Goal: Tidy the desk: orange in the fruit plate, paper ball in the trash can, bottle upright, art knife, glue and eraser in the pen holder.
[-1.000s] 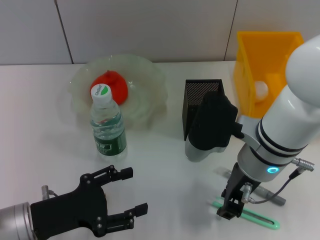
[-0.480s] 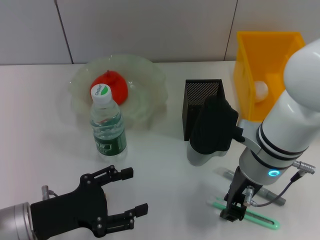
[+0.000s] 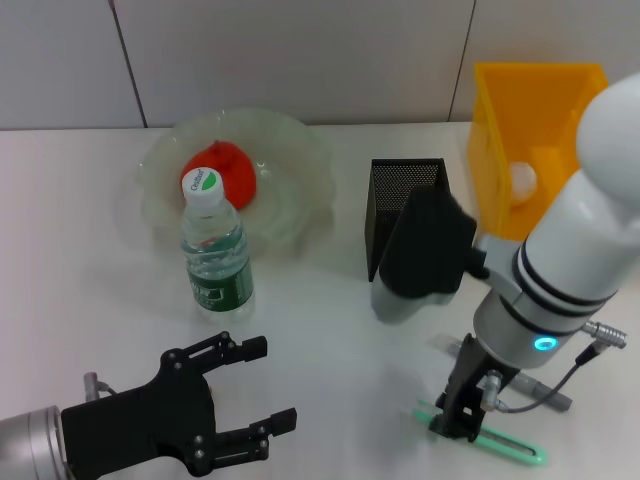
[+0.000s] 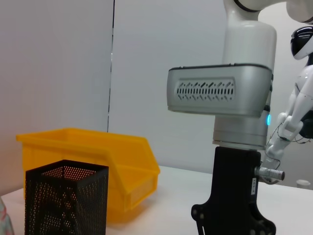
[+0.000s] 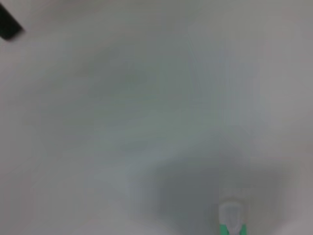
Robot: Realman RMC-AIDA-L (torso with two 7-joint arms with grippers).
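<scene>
Green art knife (image 3: 487, 441) flat on the bench (image 3: 330, 350) at the near right, long axis left-right, far end angled slightly toward the near edge. Right gripper (image 3: 455, 419) straight down on its left end, fingers astride the handle; cannot tell whether pinching. Left gripper (image 3: 245, 395) parked low at near left, fingers spread, pointing right. Bottle (image 3: 214, 252) upright before the fruit plate (image 3: 290, 160), orange (image 3: 222, 170) inside. Pen holder (image 3: 398, 205) mid-bench, trash can (image 3: 530, 130) far right. Open bench between bottle and knife.
</scene>
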